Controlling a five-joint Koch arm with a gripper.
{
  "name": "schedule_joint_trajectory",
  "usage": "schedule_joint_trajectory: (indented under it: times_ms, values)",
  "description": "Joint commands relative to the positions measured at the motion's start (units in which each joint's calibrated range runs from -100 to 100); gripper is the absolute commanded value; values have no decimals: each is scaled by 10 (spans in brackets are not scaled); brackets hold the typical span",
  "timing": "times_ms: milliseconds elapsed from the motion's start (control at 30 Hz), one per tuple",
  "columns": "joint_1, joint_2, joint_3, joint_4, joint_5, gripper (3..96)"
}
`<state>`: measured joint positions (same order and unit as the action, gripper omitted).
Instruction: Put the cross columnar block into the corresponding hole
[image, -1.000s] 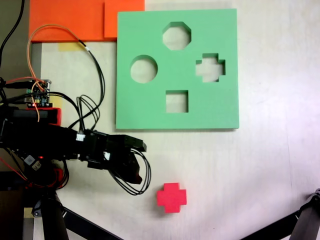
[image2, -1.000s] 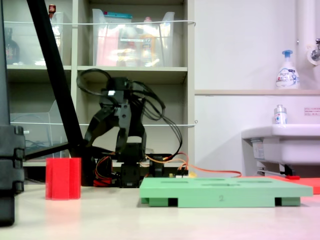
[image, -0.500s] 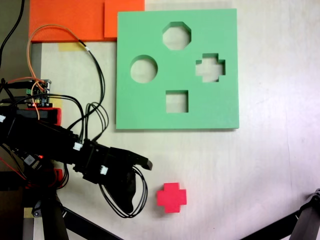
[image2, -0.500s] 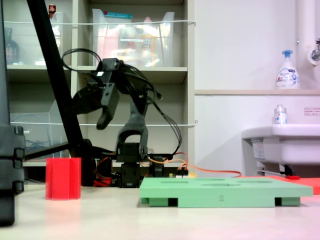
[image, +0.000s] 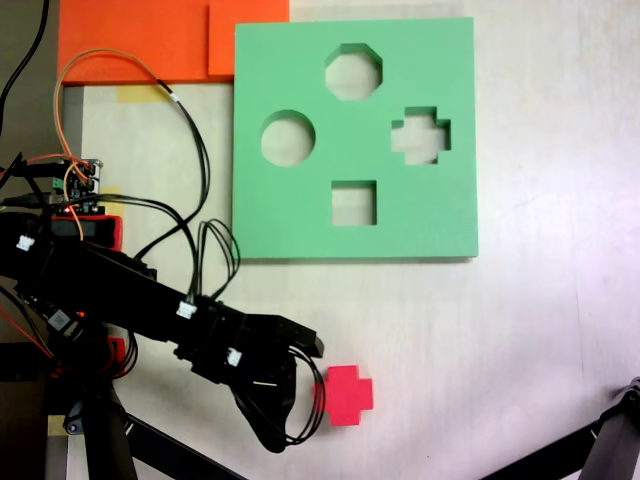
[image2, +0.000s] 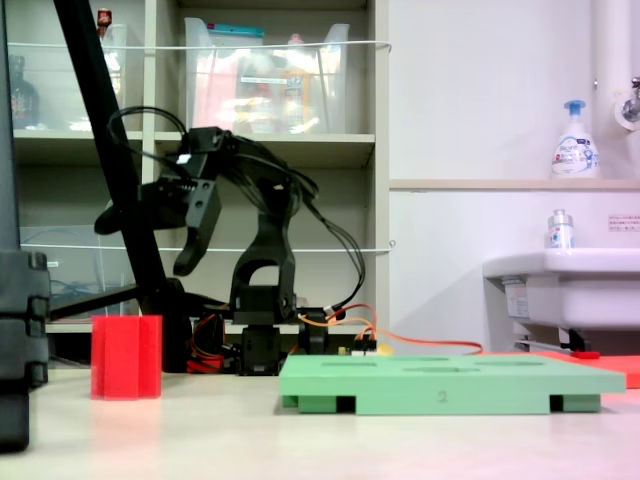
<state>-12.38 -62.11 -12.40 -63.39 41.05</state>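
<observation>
First exterior view showed you how little of the job was done: the cross columnar block (image: 347, 394) sat on the bare tabletop (image: 540, 330), well clear of the green foam board (image: 300, 215) and below its lower edge, with nothing inside the corresponding hole (image: 420, 135). That plus-shaped cutout was on the board's right-hand side in the first exterior view, between the octagonal cutout (image: 353, 71) above and the square cutout (image: 353, 203) below; the round cutout (image: 288, 138) lay further left. All four openings were empty.

Your gripper (image: 305, 365) hung just to the block's left in the first exterior view, its jaws spread apart and holding nothing, one finger reaching toward the block's upper left corner. In the second exterior view the gripper (image2: 165, 225) was plainly up in the air, above the block (image2: 126, 357) and not touching it, so what looked like contact from overhead was only overlap.

So you had the reach roughly lined up and nothing more. Left for you, as I judged it: bring the jaws down around the block, close on it, lift it, carry it across to the board's far side, turn it so its arms match the cutout, and press it in. The alignment would likely be the fussy part, since a plus shape only seats at matching angles. The block stood upright on the table, which should have made the first grasp easy.
</observation>
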Motion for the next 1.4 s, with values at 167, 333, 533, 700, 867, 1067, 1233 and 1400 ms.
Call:
schedule_joint_trajectory:
  times_ms: [167, 333, 533, 700, 867, 1067, 1233, 1400]
  values:
    - [3, 51, 52, 83, -4, 823]
    - [11, 74, 52, 103, -4, 823]
    - [21, 96, 51, 124, -2, 935]
    - [21, 131, 47, 137, -2, 943]
    - [21, 148, 10, 174, -2, 944]
    - [25, 160, -15, 187, -3, 943]
    - [28, 181, -32, 187, -4, 942]
    - [28, 199, -53, 187, -11, 942]
